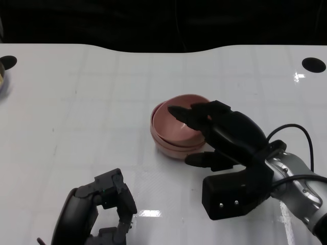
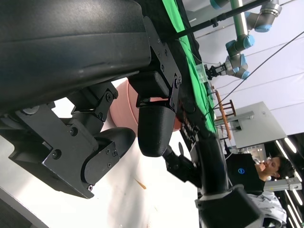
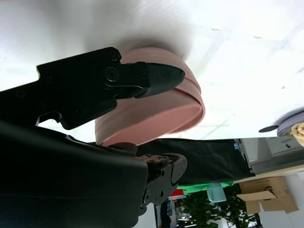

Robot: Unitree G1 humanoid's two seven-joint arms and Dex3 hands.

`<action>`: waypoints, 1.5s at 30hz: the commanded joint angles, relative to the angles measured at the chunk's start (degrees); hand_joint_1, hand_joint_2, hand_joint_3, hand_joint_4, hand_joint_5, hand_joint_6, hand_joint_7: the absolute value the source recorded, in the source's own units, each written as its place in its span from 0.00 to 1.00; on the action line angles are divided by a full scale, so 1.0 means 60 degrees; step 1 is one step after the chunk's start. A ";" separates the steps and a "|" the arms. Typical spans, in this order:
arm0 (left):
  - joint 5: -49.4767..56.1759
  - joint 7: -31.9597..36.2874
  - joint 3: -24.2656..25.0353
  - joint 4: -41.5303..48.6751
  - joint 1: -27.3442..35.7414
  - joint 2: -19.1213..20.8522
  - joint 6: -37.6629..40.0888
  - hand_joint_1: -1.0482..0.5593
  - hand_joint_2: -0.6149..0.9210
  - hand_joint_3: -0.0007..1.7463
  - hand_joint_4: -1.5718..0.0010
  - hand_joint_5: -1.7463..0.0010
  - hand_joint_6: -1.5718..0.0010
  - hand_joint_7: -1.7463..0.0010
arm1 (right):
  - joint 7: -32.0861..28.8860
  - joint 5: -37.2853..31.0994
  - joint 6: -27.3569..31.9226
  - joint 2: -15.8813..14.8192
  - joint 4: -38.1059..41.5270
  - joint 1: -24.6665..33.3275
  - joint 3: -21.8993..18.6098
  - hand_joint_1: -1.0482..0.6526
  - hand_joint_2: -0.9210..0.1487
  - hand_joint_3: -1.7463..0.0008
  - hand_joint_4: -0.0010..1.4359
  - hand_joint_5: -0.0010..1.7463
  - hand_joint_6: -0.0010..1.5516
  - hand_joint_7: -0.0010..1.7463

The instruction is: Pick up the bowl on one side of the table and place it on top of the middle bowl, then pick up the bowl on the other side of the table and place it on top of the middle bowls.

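A stack of pink bowls stands on the white table near its middle. The top bowl sits tilted in the ones under it. My right hand is open at this top bowl's near right rim, with fingers reaching over the rim and the thumb low against the outer wall. In the right wrist view one finger lies across the pink bowl's wall. My left hand hovers at the near left, fingers nearly shut, holding nothing. The left wrist view shows the bowl beyond the left hand's fingers.
Black round holes mark the far table corners. A small dish is cut off by the left edge. Beyond the table stand a person and a grey robot arm.
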 commanded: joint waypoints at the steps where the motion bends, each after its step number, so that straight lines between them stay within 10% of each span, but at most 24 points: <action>1: -0.0179 -0.0026 0.0059 0.0083 0.0033 0.0095 -0.0027 0.62 0.70 0.72 0.45 0.00 0.50 0.10 | 0.0010 0.0055 -0.0027 -0.0261 0.0004 0.0205 -0.0017 0.18 0.00 0.77 0.00 0.20 0.11 0.02; 34: -0.0039 0.0059 0.0003 0.0169 -0.0005 0.0097 -0.0114 0.64 0.71 0.73 0.45 0.00 0.50 0.11 | -0.0702 0.0362 -0.0825 -0.0704 -0.2401 0.1617 -0.0843 0.20 0.00 0.79 0.00 0.16 0.08 0.01; 45: -0.0112 -0.0016 0.0006 0.0189 -0.0024 0.0107 -0.0141 0.64 0.71 0.74 0.44 0.00 0.50 0.10 | -0.1599 0.1439 -0.2961 -0.1312 -0.3523 0.3939 -0.1926 0.35 0.00 0.94 0.09 0.42 0.23 0.06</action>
